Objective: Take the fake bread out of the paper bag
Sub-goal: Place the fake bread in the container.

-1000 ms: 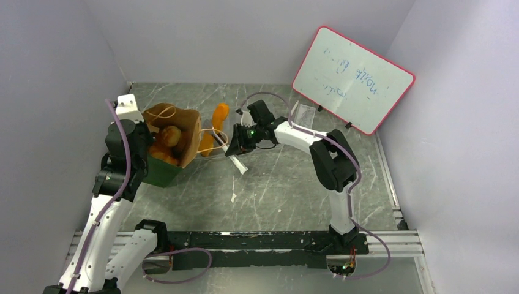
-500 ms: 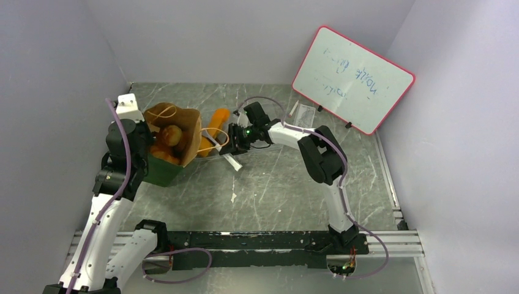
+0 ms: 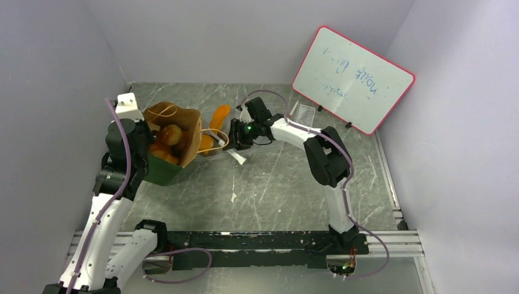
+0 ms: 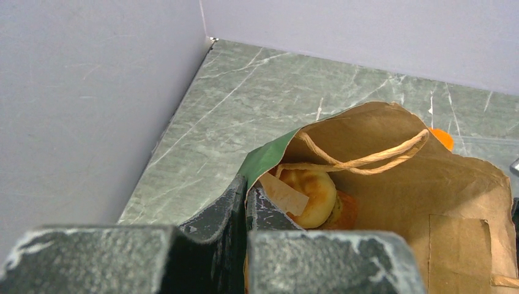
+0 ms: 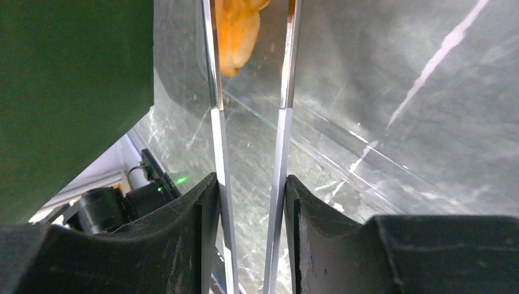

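One paper bag (image 3: pixel 188 139) is standing open at the left centre of the overhead view, dark green outside and brown inside. The left gripper (image 4: pixel 248 187) is clenching the bag's rim, with the green edge pinched between its two dark fingers. Two tan cord handles are showing from above. The left wrist view is catching only one cord loop (image 4: pixel 367 158).

Of the fake bread, one round bun (image 4: pixel 315 195) is lying inside the bag on further orange pieces (image 3: pixel 160 153). The bag wall is hiding most of these, so their number is unclear. Two orange shapes are lying just right of the bag, an upper loaf (image 3: pixel 219 117) and a lower piece (image 3: pixel 207 144). Whether they are separate is hard to tell.

The right gripper (image 5: pixel 251 184) is grasping a pair of thin shiny strips (image 5: pixel 215 73), one against each finger. The orange bread end (image 5: pixel 235 30) behind them is being cut off by the top edge.

One whiteboard (image 3: pixel 352 79) is leaning at the upper right, its scribbles unreadable.
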### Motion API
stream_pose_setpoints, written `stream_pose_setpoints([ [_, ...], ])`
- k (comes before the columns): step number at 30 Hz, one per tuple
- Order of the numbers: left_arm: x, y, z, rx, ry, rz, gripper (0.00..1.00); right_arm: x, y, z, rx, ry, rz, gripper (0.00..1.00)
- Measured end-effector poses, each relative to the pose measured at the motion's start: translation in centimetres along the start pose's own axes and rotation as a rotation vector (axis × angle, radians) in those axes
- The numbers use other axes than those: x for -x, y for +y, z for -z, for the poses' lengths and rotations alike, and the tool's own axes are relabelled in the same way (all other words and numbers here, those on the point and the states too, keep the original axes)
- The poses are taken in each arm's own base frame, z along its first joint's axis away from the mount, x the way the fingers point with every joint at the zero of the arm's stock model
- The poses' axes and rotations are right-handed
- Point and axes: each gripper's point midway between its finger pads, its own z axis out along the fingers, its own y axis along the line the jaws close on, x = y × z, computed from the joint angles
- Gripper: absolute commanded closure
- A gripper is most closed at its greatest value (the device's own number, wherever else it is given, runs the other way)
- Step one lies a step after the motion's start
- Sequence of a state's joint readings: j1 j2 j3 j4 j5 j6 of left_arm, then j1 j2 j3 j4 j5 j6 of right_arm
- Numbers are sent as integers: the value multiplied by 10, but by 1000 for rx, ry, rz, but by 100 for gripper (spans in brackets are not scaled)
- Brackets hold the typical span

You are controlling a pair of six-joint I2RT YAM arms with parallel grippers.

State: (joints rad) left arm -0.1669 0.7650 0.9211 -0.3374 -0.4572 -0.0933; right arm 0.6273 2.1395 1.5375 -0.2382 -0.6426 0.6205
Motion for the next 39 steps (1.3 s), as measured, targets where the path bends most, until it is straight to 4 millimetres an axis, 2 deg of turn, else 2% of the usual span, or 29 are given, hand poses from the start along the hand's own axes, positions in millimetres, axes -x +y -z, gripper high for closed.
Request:
stream_pose_setpoints([
  [8,-2,-4,-2,-16,-2,9,93,30,11,14,-123,-83,69,57],
  [14,-2,-5,-3,-22,-1,10,93,45,44,8,-167,-109,163,57],
  [18,-2,-5,-3,-22,0,10,93,33,49,3,-192,-79,184,58],
  [30,-1,-5,-3,-22,-6,12,93,24,32,6,-268,-52,187,60],
  [39,-1,-5,-3,-22,-6,12,93,3,23,15,-270,-38,155,60],
])
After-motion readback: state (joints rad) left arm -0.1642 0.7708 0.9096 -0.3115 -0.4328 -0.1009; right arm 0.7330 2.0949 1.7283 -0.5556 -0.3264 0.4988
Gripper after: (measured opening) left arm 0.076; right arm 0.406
